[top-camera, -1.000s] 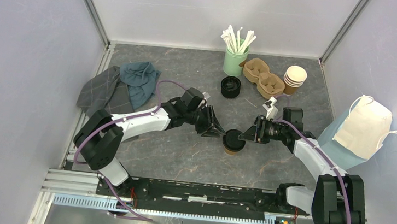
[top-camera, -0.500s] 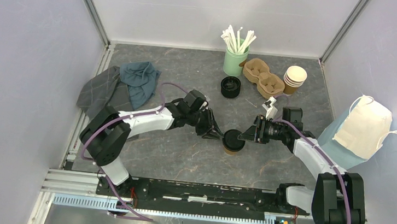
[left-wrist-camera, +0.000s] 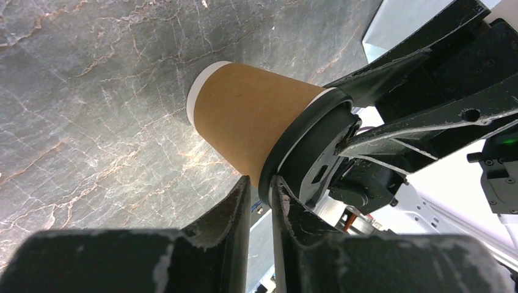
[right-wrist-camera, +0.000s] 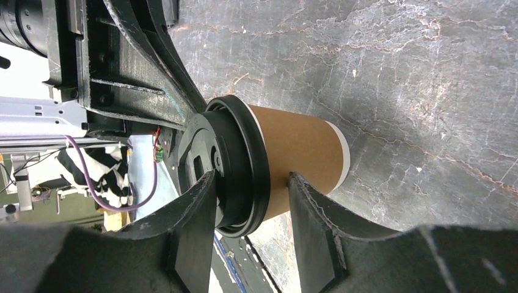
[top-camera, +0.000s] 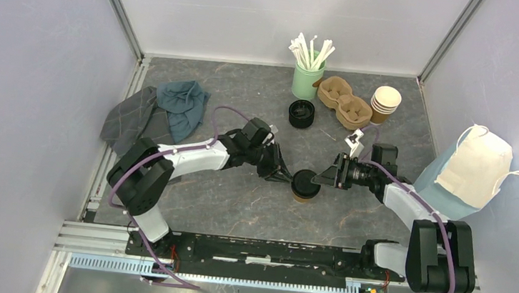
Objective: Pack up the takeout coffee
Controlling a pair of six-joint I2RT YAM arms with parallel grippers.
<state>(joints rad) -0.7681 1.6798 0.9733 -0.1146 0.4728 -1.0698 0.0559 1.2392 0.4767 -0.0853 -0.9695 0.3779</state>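
Note:
One takeout coffee (top-camera: 305,185), a brown paper cup with a black lid, stands mid-table between both arms. In the left wrist view its brown wall (left-wrist-camera: 250,122) and lid (left-wrist-camera: 308,143) fill the middle. My left gripper (left-wrist-camera: 261,183) pinches the lid's rim, one finger under the rim and one on top; seen from above it (top-camera: 287,177) sits at the cup's left. My right gripper (right-wrist-camera: 250,183) is open astride the lid (right-wrist-camera: 235,171), one finger over the lid's top, the other beside the cup wall (right-wrist-camera: 305,152). From above it (top-camera: 322,178) is at the cup's right.
A stack of black lids (top-camera: 301,113) sits behind the cup. At the back stand a green cup of stirrers (top-camera: 307,79), a cardboard carrier (top-camera: 345,101) and lidless cups (top-camera: 385,103). Cloths (top-camera: 159,112) lie at left, a white bag (top-camera: 477,164) at right.
My left gripper has lowered slightly at the cup and narrowed its jaws onto the lid's rim. The right gripper and the cup have barely moved.

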